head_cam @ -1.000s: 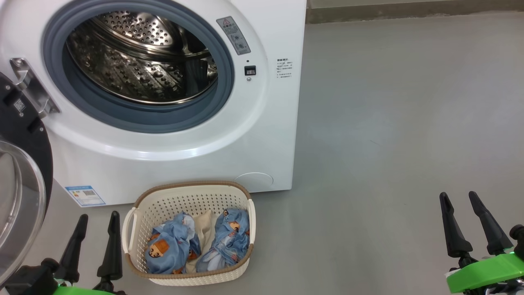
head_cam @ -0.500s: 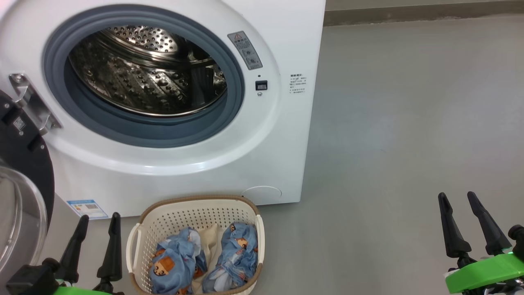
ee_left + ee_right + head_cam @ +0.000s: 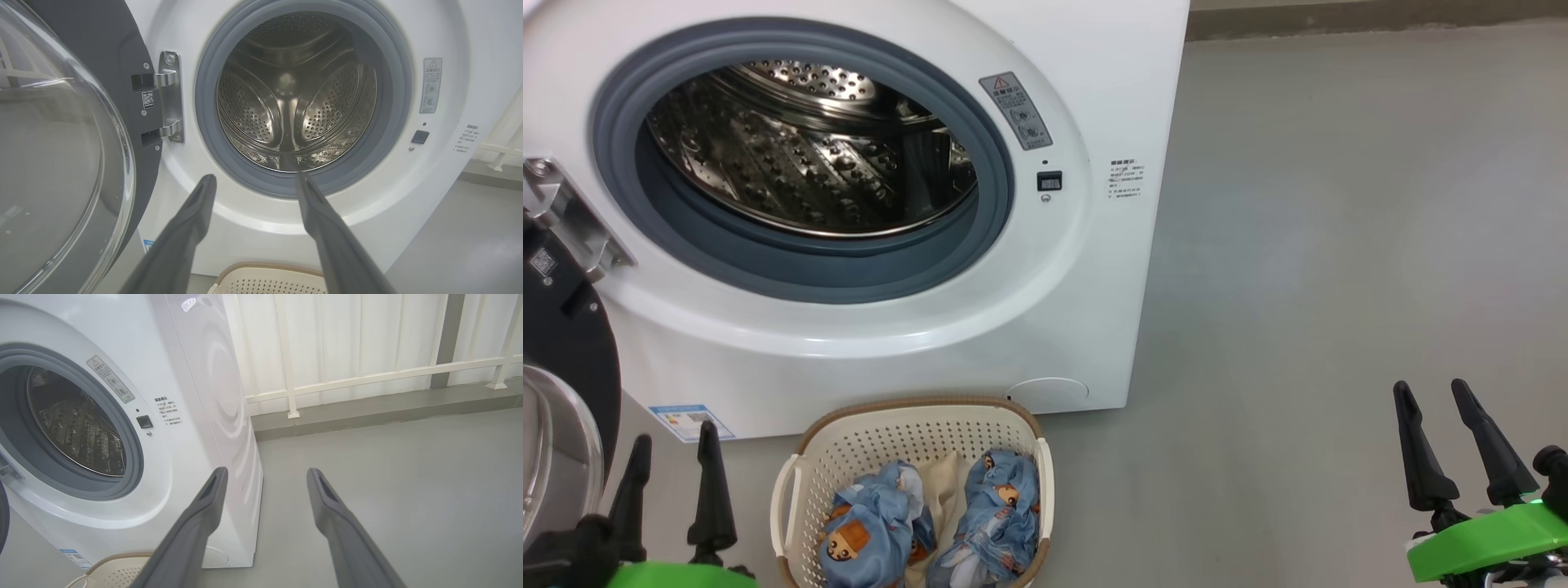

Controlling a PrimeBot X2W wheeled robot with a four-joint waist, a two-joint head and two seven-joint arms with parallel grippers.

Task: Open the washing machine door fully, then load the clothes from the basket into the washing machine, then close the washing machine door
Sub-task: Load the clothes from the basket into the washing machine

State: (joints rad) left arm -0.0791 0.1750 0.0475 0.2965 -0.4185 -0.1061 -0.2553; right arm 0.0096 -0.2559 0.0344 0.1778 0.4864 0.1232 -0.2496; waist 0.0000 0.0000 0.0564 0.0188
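Plainly, the washing machine door (image 3: 560,351) stood wide open at the left, and the clothes (image 3: 1001,523) lay in the basket (image 3: 915,406) below the drum. The left gripper (image 3: 674,437) and right gripper (image 3: 1429,385) were spread, empty. Reaching in, the left might clip the door's glass beside it, or drag the light basket.

A grey floor (image 3: 1339,245) runs to a low kerb (image 3: 367,410), where a white railing (image 3: 367,378) stands before pale panels (image 3: 347,330) and a grey post (image 3: 447,339).

Wide open at the washing machine (image 3: 1086,278), drum mouth unblocked. The washing machine door (image 3: 572,327) swings out on the left and crowds that side. The basket (image 3: 915,437) sits on the floor (image 3: 1339,245) just below the opening, with bare floor away to the right.
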